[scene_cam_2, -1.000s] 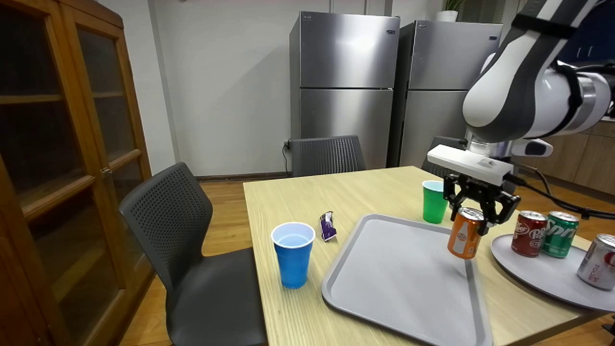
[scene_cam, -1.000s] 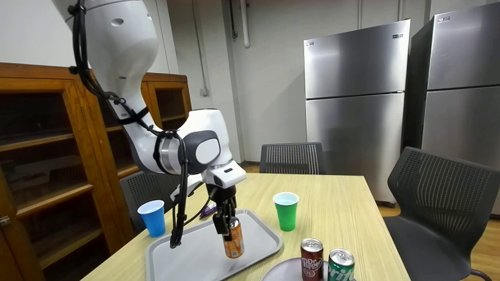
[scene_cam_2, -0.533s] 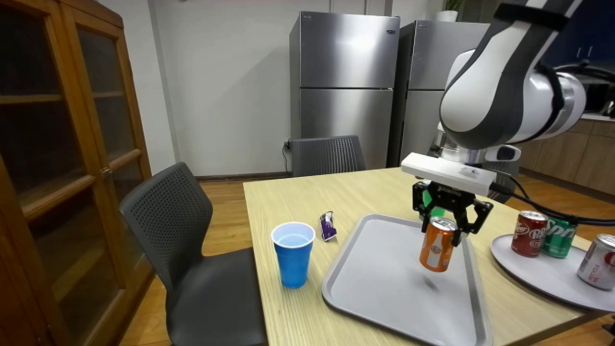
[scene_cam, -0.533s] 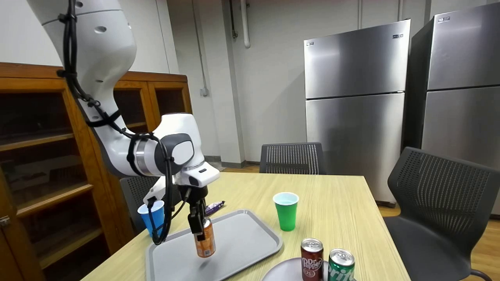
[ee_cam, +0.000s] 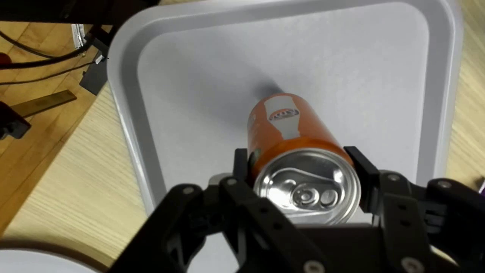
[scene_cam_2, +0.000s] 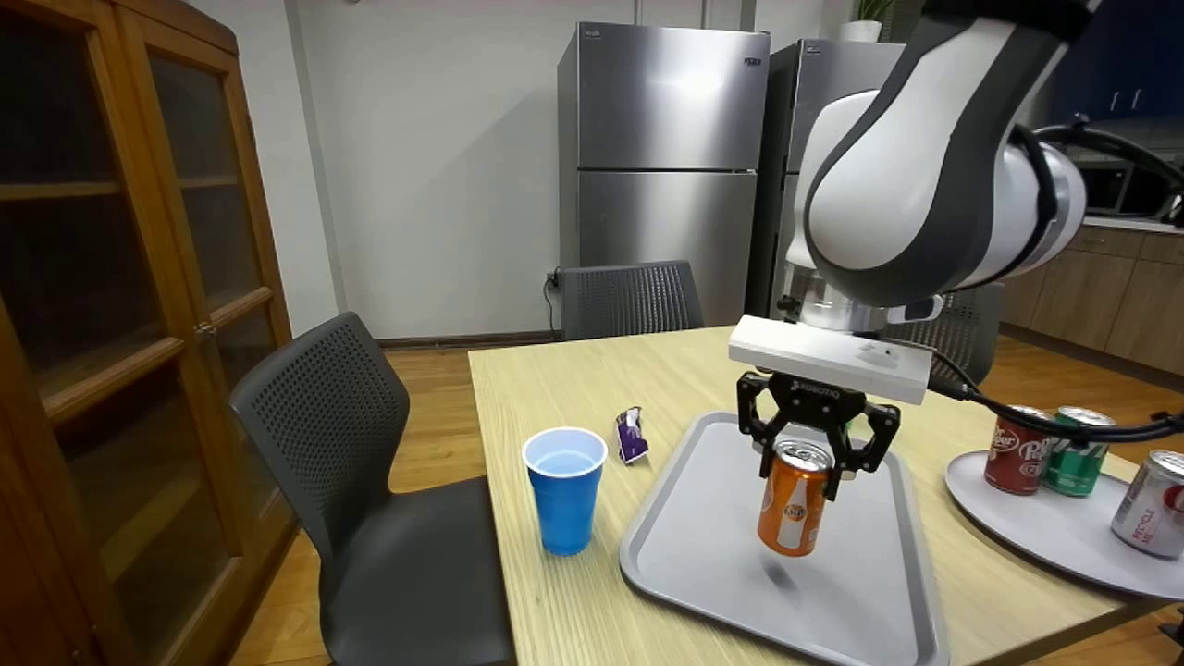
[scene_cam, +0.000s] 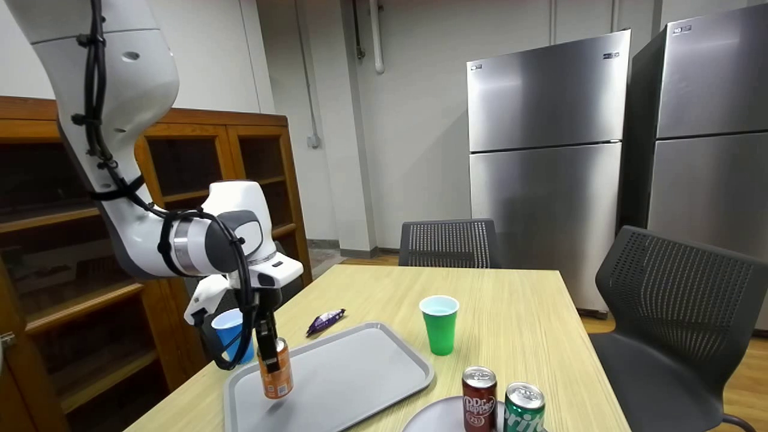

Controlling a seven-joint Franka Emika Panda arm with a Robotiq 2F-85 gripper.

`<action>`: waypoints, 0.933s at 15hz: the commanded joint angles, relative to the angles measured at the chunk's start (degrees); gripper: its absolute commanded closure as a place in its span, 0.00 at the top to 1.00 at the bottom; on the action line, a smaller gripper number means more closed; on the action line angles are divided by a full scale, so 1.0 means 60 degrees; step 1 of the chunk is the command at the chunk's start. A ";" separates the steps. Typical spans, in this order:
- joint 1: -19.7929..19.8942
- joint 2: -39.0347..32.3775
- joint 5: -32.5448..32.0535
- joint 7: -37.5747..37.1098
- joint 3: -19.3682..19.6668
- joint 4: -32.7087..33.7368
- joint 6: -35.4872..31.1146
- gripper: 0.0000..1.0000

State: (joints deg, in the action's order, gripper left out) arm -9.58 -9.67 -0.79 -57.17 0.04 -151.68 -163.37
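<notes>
My gripper (scene_cam_2: 799, 477) is shut on an orange soda can (scene_cam_2: 794, 518) near its top. In the wrist view, the two black fingers (ee_cam: 241, 165) press on opposite sides of the can (ee_cam: 290, 117), just below its silver lid. The can is close to upright and hangs slightly above the grey tray (scene_cam_2: 694, 536); its shadow shows on the tray, apart from its base. In an exterior view the can (scene_cam: 279, 384) is over the left part of the tray (scene_cam: 366, 354). One finger is hidden behind the can there.
A blue cup (scene_cam_2: 564, 504) and a purple wrapper (scene_cam_2: 631, 437) stand beside the tray. A green cup (scene_cam: 440, 329) is past the tray's corner. A round grey plate (scene_cam_2: 1036, 527) bears a dark red can (scene_cam_2: 1010, 465), a green can (scene_cam_2: 1075, 467) and a silver can (scene_cam_2: 1152, 513). Chairs surround the table.
My gripper has carried the orange can leftward in both exterior views, from near the tray's edge further over the tray and away from the round plate. The other objects have not moved.
</notes>
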 commanded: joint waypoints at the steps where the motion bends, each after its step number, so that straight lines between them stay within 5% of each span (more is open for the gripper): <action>1: -0.0130 0.0232 0.0248 0.0672 -0.0409 -0.0100 -0.0063 0.38; 14: -0.0873 -0.1167 0.0097 0.0759 -0.0417 0.1088 -0.0304 0.38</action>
State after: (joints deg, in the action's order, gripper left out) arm -13.44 -14.17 -0.59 -53.19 -3.07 -148.16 -164.64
